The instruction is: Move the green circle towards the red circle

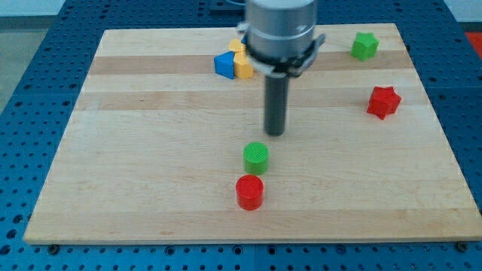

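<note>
The green circle (pixel 256 156) lies on the wooden board (pixel 151 150), below the middle. The red circle (pixel 249 192) lies just below it and slightly to the left, with a small gap between them. My tip (pixel 275 133) is just above and to the right of the green circle, a short way off it.
A blue block (pixel 224 65) and yellow blocks (pixel 242 66) cluster near the board's top middle, partly hidden by the arm. A green cube lies at the top right. A red star-shaped block (pixel 383 102) lies at the right.
</note>
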Controlling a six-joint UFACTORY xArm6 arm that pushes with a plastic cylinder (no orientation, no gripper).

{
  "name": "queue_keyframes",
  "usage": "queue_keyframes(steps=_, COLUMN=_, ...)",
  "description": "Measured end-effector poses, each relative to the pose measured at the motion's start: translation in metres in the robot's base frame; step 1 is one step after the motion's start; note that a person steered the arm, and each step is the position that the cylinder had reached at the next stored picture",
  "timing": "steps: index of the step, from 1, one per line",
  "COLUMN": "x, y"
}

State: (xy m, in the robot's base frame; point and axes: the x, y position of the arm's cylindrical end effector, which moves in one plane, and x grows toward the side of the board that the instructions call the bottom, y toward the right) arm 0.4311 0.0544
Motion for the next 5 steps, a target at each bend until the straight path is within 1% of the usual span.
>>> queue_keyframes(steps=1, x=-0.07, y=0.051)
queue_keyframes(steps=2, x=-0.132, y=0.067)
queue_keyframes(steps=3, x=-0.205, y=0.068)
queue_keyframes(steps=4, x=-0.238, y=0.082)
queue_keyframes(steps=5, x=-0.24, y=0.102)
